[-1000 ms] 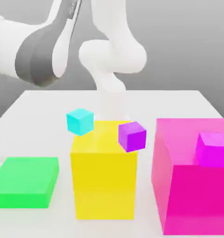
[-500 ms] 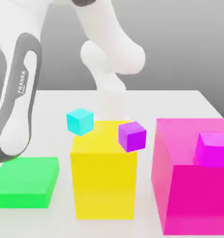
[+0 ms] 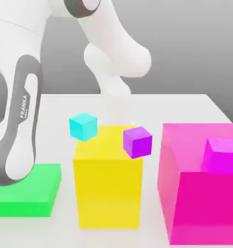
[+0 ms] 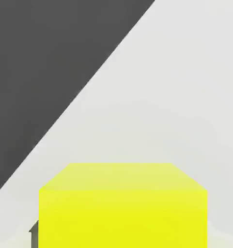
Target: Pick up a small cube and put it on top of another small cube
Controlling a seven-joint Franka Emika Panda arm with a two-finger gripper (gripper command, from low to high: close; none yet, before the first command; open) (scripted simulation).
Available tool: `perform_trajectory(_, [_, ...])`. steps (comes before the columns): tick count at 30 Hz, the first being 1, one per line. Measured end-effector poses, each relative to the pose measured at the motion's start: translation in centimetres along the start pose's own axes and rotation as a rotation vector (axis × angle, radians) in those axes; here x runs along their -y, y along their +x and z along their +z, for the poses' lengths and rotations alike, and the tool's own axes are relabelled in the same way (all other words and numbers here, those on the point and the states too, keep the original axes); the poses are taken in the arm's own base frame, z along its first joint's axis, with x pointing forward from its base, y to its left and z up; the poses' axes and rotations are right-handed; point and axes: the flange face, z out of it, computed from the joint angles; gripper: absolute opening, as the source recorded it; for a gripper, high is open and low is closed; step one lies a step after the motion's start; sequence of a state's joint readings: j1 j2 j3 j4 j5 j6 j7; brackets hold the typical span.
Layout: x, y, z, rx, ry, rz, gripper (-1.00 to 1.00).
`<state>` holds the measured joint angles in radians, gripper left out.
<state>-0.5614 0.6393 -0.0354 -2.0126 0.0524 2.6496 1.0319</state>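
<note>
One small cube (image 4: 123, 208), bright yellow, sits on the white surface (image 4: 176, 97), close before the hand camera. The arm (image 3: 21, 121) overlaps the green block (image 3: 38, 196). Whether the gripper is open, I cannot tell.

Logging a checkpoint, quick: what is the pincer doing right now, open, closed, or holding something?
Pincer: cannot be told. The hand view shows a yellow cube close in front, resting on the table.
</note>
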Motion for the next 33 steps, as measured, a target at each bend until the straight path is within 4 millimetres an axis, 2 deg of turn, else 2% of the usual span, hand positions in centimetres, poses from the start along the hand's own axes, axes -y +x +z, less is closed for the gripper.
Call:
perform_trajectory(8, [0.0,-0.5,-1.5,0.043,-0.016,0.0,-1.0])
perform_trajectory(17, [0.0,-0.1,-6.4,0.006,-0.002,-0.001,-1.0])
perform_trajectory(20, [0.8,-3.2,-9.4,-0.024,-0.021,-0.026,-1.0])
perform_trajectory(25, [1.4,-10.3,-14.9,-0.067,-0.05,-0.074,-1.0])
perform_trajectory(30, [0.6,-18.4,-20.4,-0.094,-0.055,-0.125,-1.0])
perform_trajectory(33, [-0.7,-23.5,-23.5,-0.099,-0.048,-0.163,-1.0])
